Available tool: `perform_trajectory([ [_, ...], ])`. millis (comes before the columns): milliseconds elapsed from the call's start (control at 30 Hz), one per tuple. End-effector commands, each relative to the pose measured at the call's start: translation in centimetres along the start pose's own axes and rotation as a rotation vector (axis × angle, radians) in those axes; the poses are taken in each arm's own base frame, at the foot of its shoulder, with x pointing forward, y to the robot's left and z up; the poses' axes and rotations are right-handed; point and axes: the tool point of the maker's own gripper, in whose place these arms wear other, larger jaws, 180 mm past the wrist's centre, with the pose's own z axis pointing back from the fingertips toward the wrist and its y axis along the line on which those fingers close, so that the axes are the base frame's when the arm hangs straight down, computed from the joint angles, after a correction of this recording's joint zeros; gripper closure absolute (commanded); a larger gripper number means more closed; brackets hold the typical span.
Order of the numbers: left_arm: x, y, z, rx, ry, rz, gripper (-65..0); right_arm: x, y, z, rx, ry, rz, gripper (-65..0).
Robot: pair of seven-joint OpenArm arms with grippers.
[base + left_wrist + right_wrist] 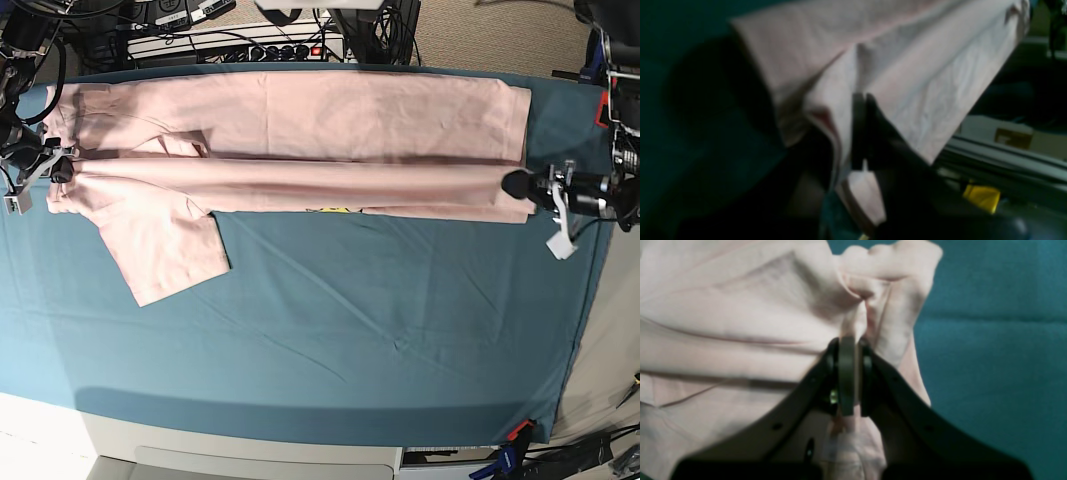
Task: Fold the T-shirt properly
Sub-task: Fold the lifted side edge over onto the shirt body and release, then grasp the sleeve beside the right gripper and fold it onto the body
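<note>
Here, the pale pink T-shirt (300,110) stretches across the upper part of the base view, lying over the teal cloth (330,370), with a gripper at each end of it. At the right of that view, the left gripper (520,185) has its fingers closed on the shirt, pinching the fabric near the right end of a long fold. At the far left, the right gripper (62,170) holds the other end, its fingers drawn narrow around a gathered bit of fabric. Between the two, a band of shirt runs nearly level across the frame, in front of the broad flat part that reaches toward the top edge. A small patch of yellow and black print (335,210) shows along the lower edge of this band, near the centre. One sleeve-like flap (165,250) hangs out below the band at the left, spread on the cloth and pointing toward the bottom edge. In the left wrist view, the pinched fabric rises in a ridge between the dark fingertips, and the picture is dim and blurred there. In the right wrist view, creases run from the left side toward the fingertips at the centre, while bare teal cloth fills the right side.
</note>
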Motion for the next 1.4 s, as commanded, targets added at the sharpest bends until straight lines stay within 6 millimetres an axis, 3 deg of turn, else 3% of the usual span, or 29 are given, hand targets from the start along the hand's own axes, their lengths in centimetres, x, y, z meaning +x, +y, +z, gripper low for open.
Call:
perform_trajectory([
  [0, 1.3, 0.1, 1.6, 0.022, -0.028, -0.033, 0.0, 1.8, -1.3, 1.2, -0.038, -0.036, 0.025, 0.0],
  [400, 0.4, 0.2, 1.6, 0.022, -0.013, -0.035, 0.0, 0.7, -2.0, 1.2, -0.077, 0.029, 0.047, 0.0],
  [433, 0.4, 0.2, 1.6, 0.022, -0.013, -0.035, -0.2, 0.6, -2.0, 1.2, -0.079, 0.03, 0.048, -3.0],
  [533, 0.4, 0.2, 1.6, 0.022, -0.013, -0.035, -17.8, 0.8, -2.0, 1.2, -0.078, 0.023, 0.048, -21.6],
  [633, 0.5, 0.2, 1.7, 0.023, -0.017, -0.037, -27.3, 1.3, -2.0, 1.2, -0.078, -0.006, 0.049, -23.4],
  [833, 3.6, -0.1, 3.7, 0.045, -0.103, -0.086, -27.3, 4.3, -2.1, 1.5, -0.081, -0.117, 0.048, -23.4],
  [1000, 7.2, -0.4, 7.7, 0.089, -0.242, -0.135, -27.3, 9.3, -2.9, 2.3, -0.133, -0.229, 0.008, -23.4],
  [1133, 8.5, -0.3, 9.9, 0.105, -0.332, -0.135, -27.3, 13.0, -3.0, 2.4, -0.158, -0.312, -0.035, -23.4],
  [1233, 8.7, -0.3, 10.4, 0.109, -0.35, -0.134, -27.3, 14.1, -2.8, 0.8, -0.106, -0.336, -0.135, -23.5],
  [1367, 8.7, -0.3, 10.4, 0.108, -0.349, -0.134, -27.3, 13.7, -2.1, -3.4, 0.024, -0.302, -0.333, -26.0],
])
